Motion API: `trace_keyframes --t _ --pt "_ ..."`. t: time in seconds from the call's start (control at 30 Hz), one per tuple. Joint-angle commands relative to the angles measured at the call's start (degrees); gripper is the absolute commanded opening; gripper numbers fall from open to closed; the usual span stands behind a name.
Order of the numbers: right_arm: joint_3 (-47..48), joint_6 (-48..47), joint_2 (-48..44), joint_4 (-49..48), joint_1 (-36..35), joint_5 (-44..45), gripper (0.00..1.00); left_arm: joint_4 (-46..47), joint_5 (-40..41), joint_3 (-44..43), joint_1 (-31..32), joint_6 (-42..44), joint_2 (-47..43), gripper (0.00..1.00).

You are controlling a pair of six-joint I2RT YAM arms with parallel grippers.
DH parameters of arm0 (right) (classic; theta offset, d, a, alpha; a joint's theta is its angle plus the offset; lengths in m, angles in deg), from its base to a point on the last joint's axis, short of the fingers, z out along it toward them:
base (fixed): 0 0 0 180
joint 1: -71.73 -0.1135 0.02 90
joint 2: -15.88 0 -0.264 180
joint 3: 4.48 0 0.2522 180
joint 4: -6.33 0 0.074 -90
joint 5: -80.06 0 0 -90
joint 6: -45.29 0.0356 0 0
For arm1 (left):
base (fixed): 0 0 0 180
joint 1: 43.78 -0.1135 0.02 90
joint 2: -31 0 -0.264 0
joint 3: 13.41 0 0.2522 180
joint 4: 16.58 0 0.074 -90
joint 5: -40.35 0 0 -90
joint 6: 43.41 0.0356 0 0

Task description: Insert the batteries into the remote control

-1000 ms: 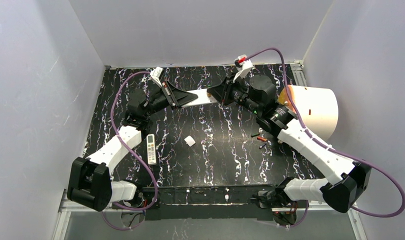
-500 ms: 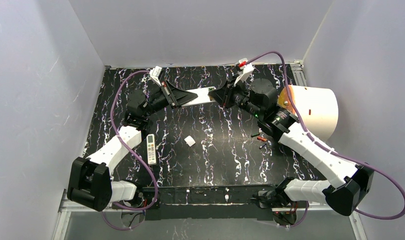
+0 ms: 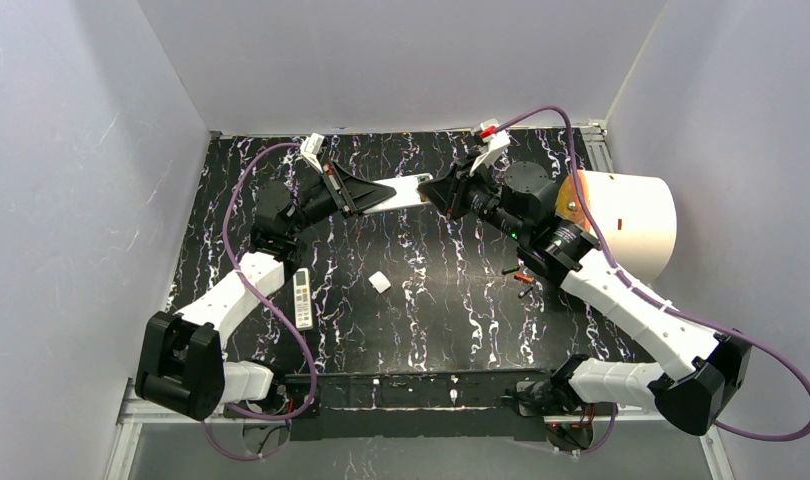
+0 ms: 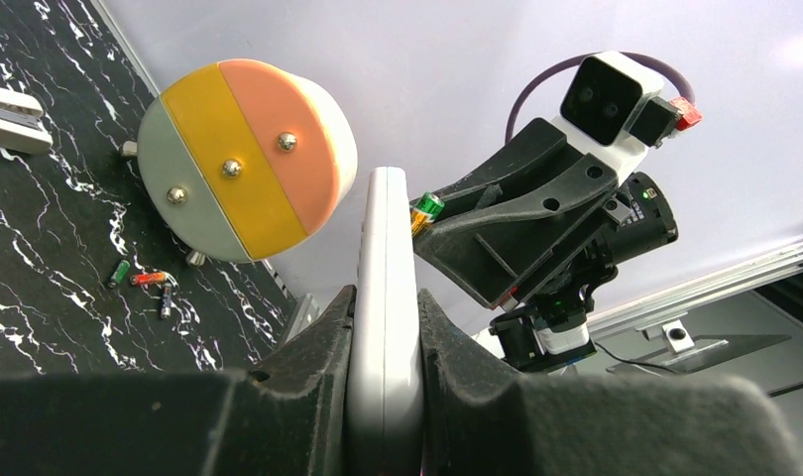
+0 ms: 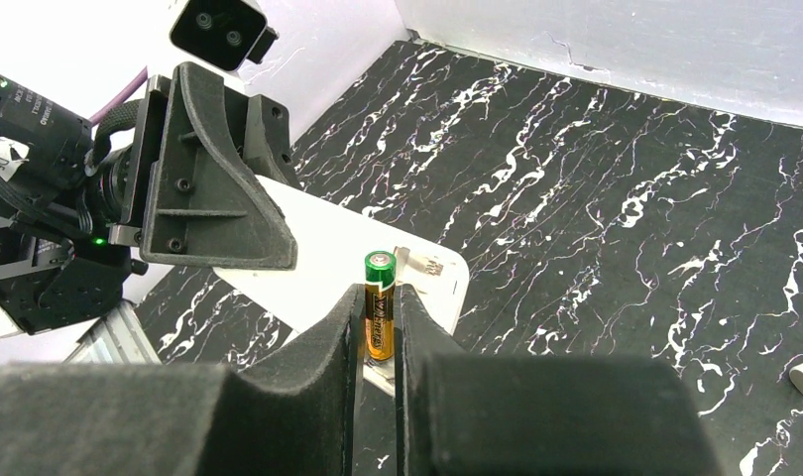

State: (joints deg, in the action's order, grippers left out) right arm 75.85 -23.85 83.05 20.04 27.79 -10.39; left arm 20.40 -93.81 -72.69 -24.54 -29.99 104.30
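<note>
The left jaws are closed on a white remote (image 4: 383, 297). They hold it by its two flat faces, in the air above the far part of the counter (image 3: 441, 310). In the top view the remote (image 3: 396, 194) reaches from these jaws toward the right jaws.

The right jaws are narrow and grip one battery (image 5: 379, 307), gold with a green tip. The battery stands just over the end of the remote, where a small open bay with metal contacts (image 5: 424, 266) shows. I cannot tell if the battery touches the remote.

Some loose batteries (image 3: 521, 278) lie on the counter under the right arm (image 3: 621, 295), near a big round drum (image 3: 626, 222) that lies on its side. A second remote (image 3: 302, 298) lies flat beside the left arm (image 3: 226, 295), and a small white piece (image 3: 379, 283) lies near the middle of the counter.
</note>
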Motion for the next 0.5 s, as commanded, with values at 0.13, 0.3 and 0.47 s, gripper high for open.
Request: trace_keyframes --t 0.13,0.3,0.47 --pt "0.2 -0.1 -0.5 0.0 0.1 2.9 0.25 5.1 -0.8 -0.8 0.1 -1.1 -1.7 0.00" --pt "0.6 0.4 -0.1 0.0 0.0 2.4 0.27 5.0 -1.1 -0.8 0.1 -0.9 -1.7 0.00" --pt "1.1 1.0 0.4 0.0 0.1 2.2 0.28 5.1 -1.5 -0.8 0.1 -0.8 -1.5 0.00"
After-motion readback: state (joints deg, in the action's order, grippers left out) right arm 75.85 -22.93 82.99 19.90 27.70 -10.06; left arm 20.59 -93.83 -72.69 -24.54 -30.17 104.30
